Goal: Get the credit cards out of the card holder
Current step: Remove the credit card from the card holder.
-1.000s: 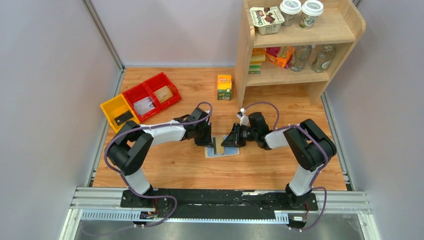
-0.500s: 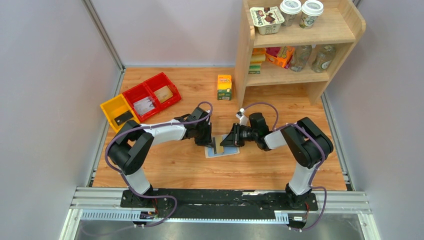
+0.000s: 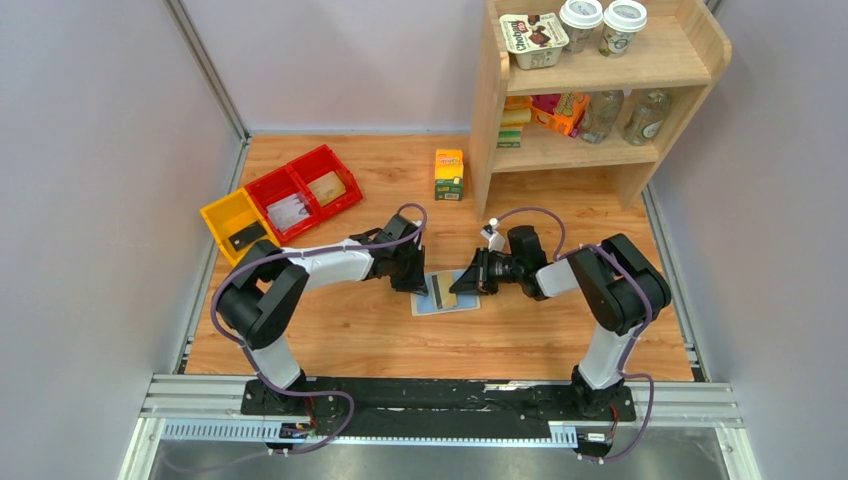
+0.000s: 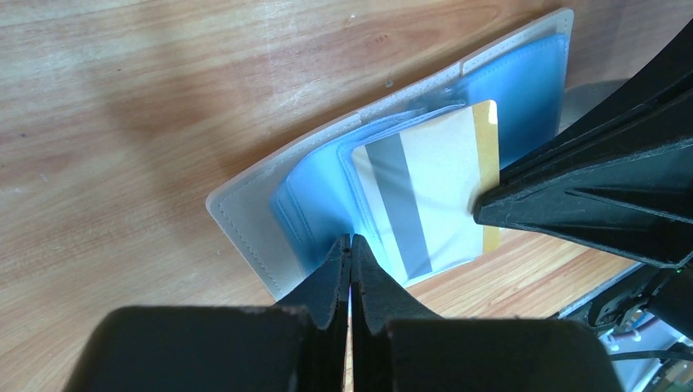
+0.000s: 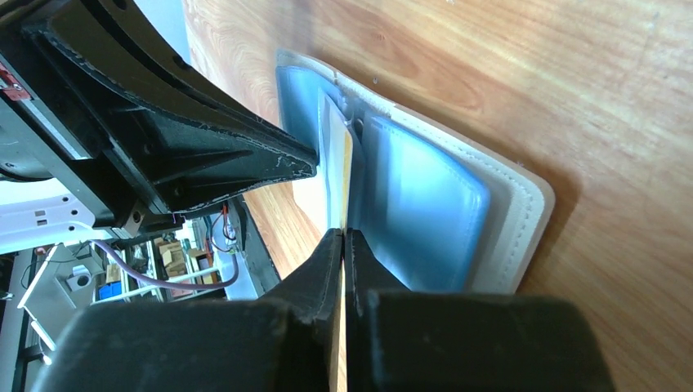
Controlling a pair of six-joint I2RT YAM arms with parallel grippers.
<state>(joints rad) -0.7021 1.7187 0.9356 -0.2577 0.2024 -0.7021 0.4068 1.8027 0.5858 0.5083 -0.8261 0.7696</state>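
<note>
2 claws: left gripper (image 3: 419,285), right gripper (image 3: 463,287). Between them 1 card holder (image 3: 446,307), 1 credit card (image 3: 447,293). Beyond left: 3 bins (image 3: 270,190).

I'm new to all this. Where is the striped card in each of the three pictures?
Top external: the striped card lies mid-table on the open card holder.
Left wrist: centre-right, stripe facing up.
Right wrist: edge-on at centre, pinched in the right tool.
Shared landmark: the card holder's light blue inside.
</note>
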